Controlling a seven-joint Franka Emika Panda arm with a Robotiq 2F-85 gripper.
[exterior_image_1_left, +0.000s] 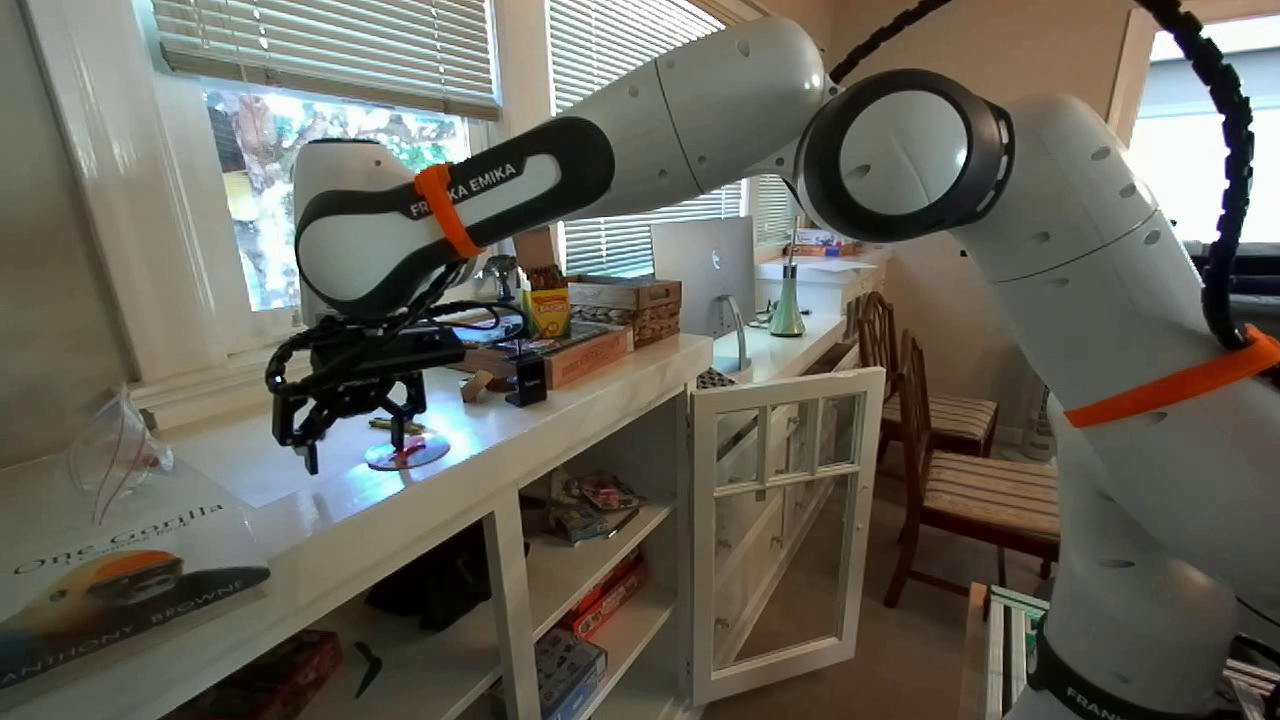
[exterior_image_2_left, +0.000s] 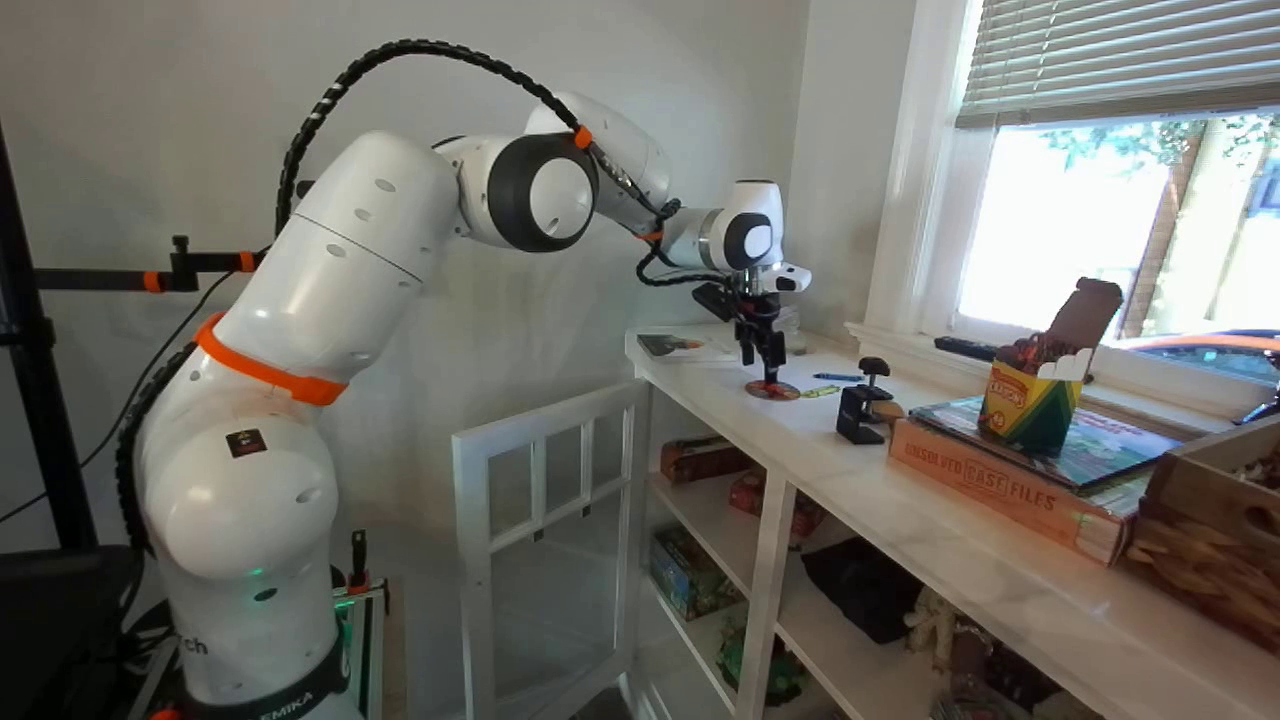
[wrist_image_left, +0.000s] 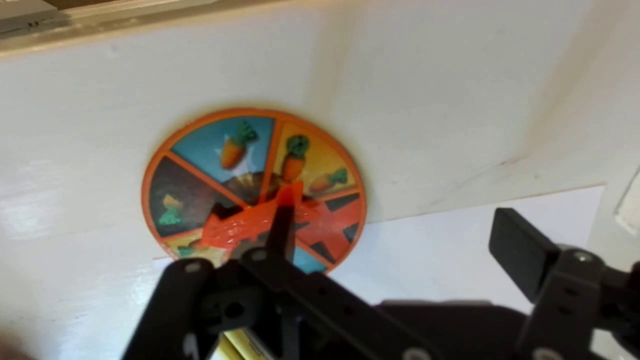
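My gripper (wrist_image_left: 405, 235) is open, with nothing between its fingers, over the white countertop (wrist_image_left: 440, 125). A round orange-rimmed spinner disc (wrist_image_left: 200, 150) with carrot pictures and a red arrow (wrist_image_left: 240, 227) lies flat under the left finger in the wrist view. That finger hides part of the arrow; I cannot tell whether it touches it. The other finger is over white paper (wrist_image_left: 430, 255). A yellow crayon (wrist_image_left: 240, 345) shows partly behind the gripper. In both exterior views the gripper (exterior_image_1_left: 355, 455) (exterior_image_2_left: 768, 368) is just above the disc (exterior_image_1_left: 425, 455) (exterior_image_2_left: 772, 391).
A black clamp (exterior_image_2_left: 860, 412) stands near the counter edge. Beyond it are a case-files box (exterior_image_2_left: 990, 490), a crayon box (exterior_image_2_left: 1030, 400) and a wooden crate (exterior_image_2_left: 1215, 530). A gorilla book (exterior_image_1_left: 130, 590) and plastic bag (exterior_image_1_left: 115, 455) lie at the other end. A cabinet door (exterior_image_1_left: 790, 480) hangs open below.
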